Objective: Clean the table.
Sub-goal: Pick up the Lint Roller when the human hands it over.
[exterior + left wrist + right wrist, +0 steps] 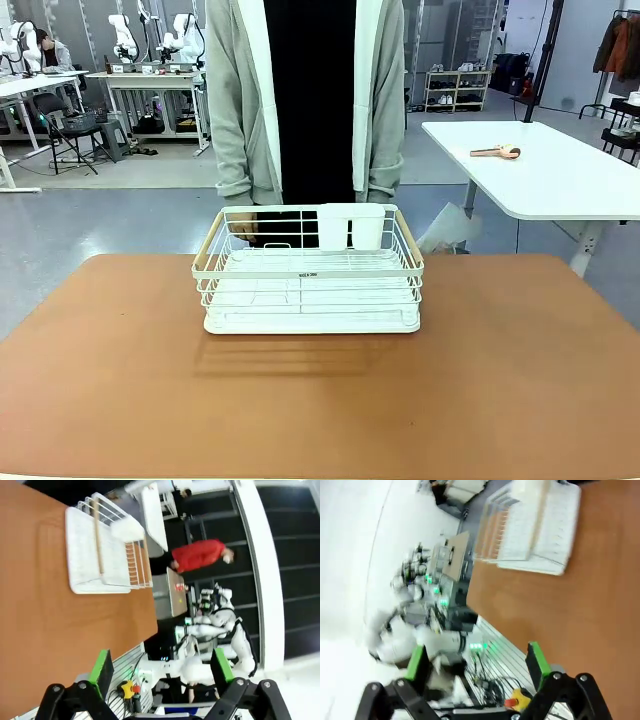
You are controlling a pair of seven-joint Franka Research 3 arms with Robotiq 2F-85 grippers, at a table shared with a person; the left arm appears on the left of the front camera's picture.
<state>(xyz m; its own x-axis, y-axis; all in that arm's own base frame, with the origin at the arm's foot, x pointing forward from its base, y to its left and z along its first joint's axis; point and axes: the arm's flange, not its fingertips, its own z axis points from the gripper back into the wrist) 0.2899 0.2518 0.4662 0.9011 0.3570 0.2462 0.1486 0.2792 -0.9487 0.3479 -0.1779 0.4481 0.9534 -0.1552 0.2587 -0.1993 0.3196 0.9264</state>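
The table (320, 400) spreads across the whole foreground of the front view, its reddish-brown top bare but for one thing. That thing is a white wire rack (308, 273), standing upright near the middle of the far edge and well away from the near edge and both side edges. A white holder (351, 228) hangs inside the rack's far wall. I can make out nothing else lying in the rack.

Since the rack is the one thing on the top, it is probably what has to be moved or filled for the table to count as clean. Its place by the far edge suits the person (305, 100) standing just behind that edge. One hand (243, 228) seems to sit at the rack's far left corner, as if setting it down or about to lift it, though the wires partly hide it, so I cannot tell which.

The left gripper (161, 667) hangs off the table's left side with its jaws spread wide and nothing between them. The right gripper (476, 661) does the same off the right side, jaws apart and empty. Both are well apart from the rack, which leaves the far edge to the person. By my reading, no robot step on the rack has begun.
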